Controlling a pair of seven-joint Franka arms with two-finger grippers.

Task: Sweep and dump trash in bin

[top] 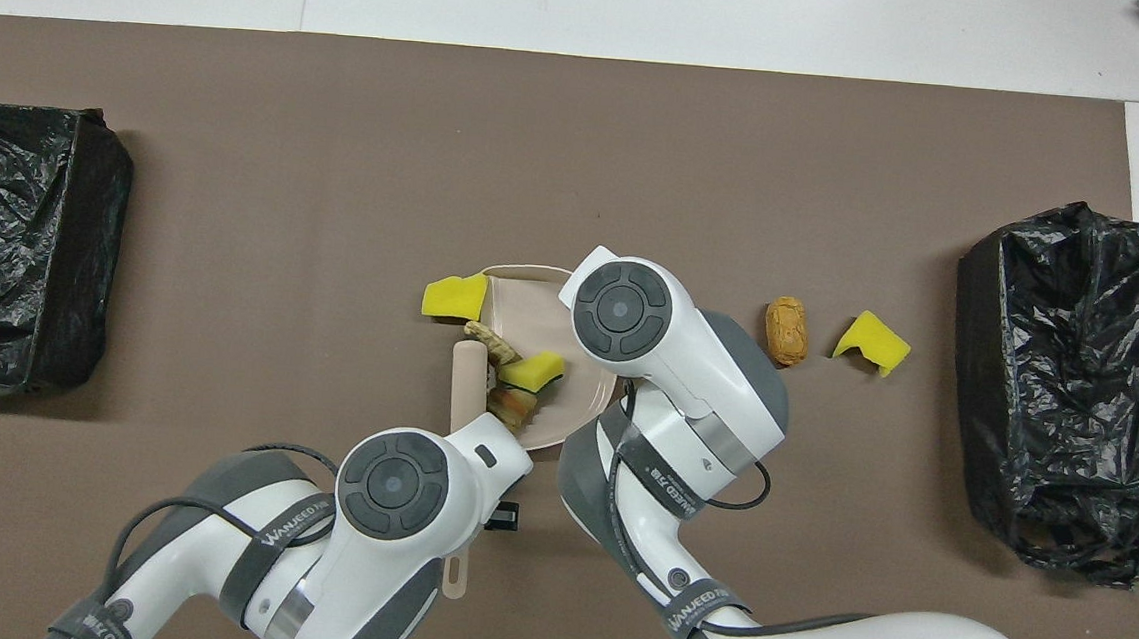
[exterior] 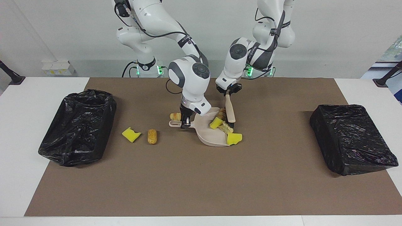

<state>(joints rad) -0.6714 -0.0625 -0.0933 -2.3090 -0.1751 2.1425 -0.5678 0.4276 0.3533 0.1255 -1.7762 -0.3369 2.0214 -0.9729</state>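
— Trash (exterior: pixel 221 123): small yellow sponge chunks and golden-brown bread-like scraps. Three bunched in the beige dustpan (exterior: pixel 211 135): a yellow chunk with a green face (top: pixel 532 371), a flaky pale piece (top: pixel 489 339), a ridged brown one (top: pixel 508 407). A fourth, a plain yellow chunk (exterior: pixel 234 138), at the dustpan's open lip, partly over the edge.

— And elsewhere on the desk (exterior: pixel 44 201)?

— A croissant-like bit (exterior: pixel 175 116) just beside the dustpan handle, nearer the robots. A notched yellow sponge (exterior: pixel 131 134) and a brown bread roll (exterior: pixel 152 136) side by side on the brown mat (exterior: pixel 201 182), between the dustpan and the black-lined bin (exterior: pixel 78 125) at the right arm's end. A second black-lined bin (exterior: pixel 351 138) at the left arm's end, well apart.

— Grippers?

— Right gripper (exterior: pixel 185 123) pinching the dustpan handle, low at the mat. Left gripper (exterior: pixel 229 93) clamped on the beige brush (exterior: pixel 230 110), handle slanted, black bristles down against the scraps at the dustpan's mouth. From overhead, both wrists covering the dustpan's rear.
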